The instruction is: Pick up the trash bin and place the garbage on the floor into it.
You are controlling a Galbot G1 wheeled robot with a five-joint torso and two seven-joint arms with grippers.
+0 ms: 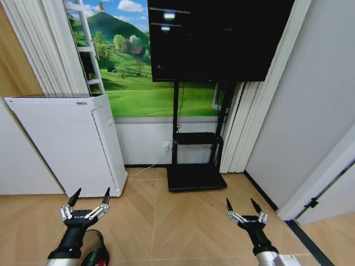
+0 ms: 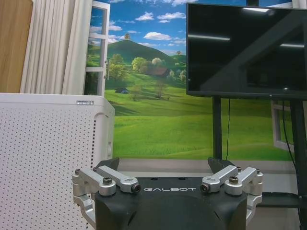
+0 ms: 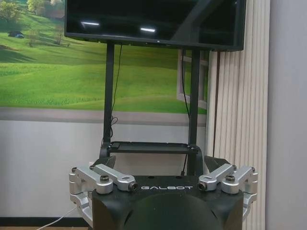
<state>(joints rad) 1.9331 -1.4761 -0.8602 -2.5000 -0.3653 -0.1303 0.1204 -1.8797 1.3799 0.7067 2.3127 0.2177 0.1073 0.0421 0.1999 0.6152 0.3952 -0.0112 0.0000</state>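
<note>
While searching: the left hand (image 1: 89,200) at lower left and the right hand (image 1: 244,208) at lower right hover above the floor (image 1: 166,221), fingers apart, empty.
Trash bin, garbage: unseen.
Risk: driving blind could clip the white appliance (image 1: 72,144) or the TV stand (image 1: 195,177).

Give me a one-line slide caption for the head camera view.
Both open end effectors, left and right, hover above wood floor facing a white perforated appliance and a TV stand.
</note>
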